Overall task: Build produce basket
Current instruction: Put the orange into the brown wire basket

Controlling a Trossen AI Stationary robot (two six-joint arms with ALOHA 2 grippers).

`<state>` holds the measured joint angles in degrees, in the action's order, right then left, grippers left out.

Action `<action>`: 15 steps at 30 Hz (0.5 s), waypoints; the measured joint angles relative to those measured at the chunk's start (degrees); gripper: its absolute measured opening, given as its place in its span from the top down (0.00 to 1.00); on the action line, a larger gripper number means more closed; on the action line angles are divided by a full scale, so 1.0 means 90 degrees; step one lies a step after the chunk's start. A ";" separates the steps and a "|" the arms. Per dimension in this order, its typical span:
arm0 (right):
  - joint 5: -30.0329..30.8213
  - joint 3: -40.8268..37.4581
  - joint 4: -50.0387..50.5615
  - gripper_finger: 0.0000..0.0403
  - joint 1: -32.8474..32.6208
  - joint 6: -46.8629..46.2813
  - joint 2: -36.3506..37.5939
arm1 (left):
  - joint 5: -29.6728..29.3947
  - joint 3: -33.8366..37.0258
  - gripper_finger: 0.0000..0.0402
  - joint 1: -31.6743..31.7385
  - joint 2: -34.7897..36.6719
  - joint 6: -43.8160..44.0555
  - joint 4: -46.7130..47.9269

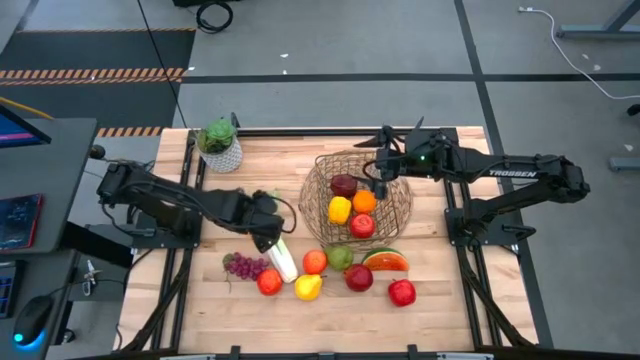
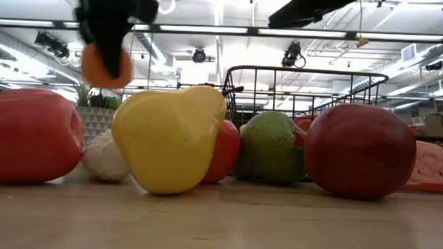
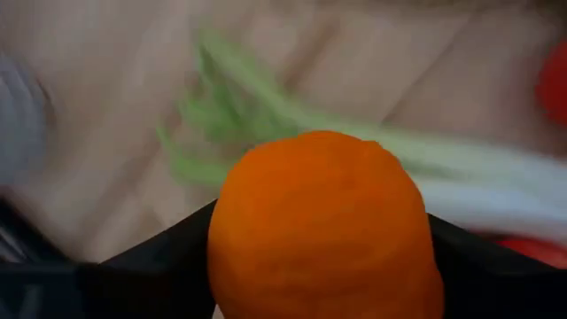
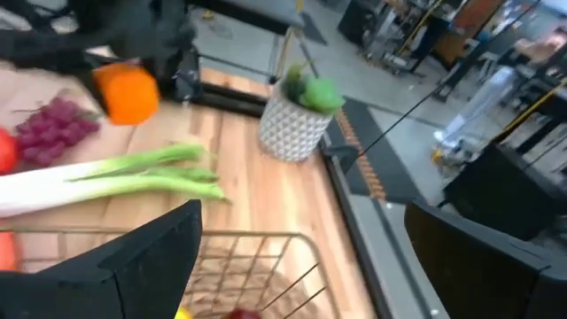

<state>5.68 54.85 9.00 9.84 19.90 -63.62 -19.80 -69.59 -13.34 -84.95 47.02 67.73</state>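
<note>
my left pincer grips an orange over the leek; overhead hides it. right pincer gapes wide above the basket.

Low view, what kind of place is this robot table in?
Probably a lab or workshop in an industrial hall: long ceiling light strips, hazard-striped floor tape, and a monitor desk beside the wooden table.

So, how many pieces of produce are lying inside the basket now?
4: a dark red apple at the rear, a yellow pepper and an orange side by side mid-basket, a red apple at the front rim. More may be hidden beneath.
</note>
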 joint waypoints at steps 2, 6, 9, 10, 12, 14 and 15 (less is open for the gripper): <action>-0.0071 0.0000 0.0192 0.02 -0.0045 -0.0093 0.0000 | -0.0581 -0.0294 0.33 0.0000 0.0000 -0.0757 -0.0027; -0.0082 0.0000 0.0508 0.02 -0.0129 -0.0367 0.0000 | -0.1782 -0.0670 0.33 0.0007 0.0000 -0.2552 -0.0342; -0.0079 0.0000 0.0829 0.02 -0.0198 -0.0660 0.0018 | -0.2452 -0.0793 0.31 0.0007 0.0000 -0.4264 -0.0882; -0.0079 0.0000 0.0925 0.02 -0.0218 -0.0751 0.0035 | -0.2526 -0.0793 0.30 0.0010 0.0000 -0.4905 -0.1113; -0.0036 0.0002 0.1160 0.02 -0.0269 -0.0961 0.0085 | -0.2554 -0.0791 0.30 0.0007 -0.0002 -0.6188 -0.1618; 0.0055 0.0002 0.1369 0.02 -0.0307 -0.1189 0.0138 | -0.2567 -0.0791 0.29 0.0007 -0.0036 -0.7270 -0.2116; 0.0070 0.0002 0.1486 0.02 -0.0325 -0.1310 0.0174 | -0.2553 -0.0791 0.29 0.0007 -0.0051 -0.7758 -0.2349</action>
<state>6.31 54.87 22.37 6.92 8.11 -62.05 -42.78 -76.71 -13.28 -85.41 -22.80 46.59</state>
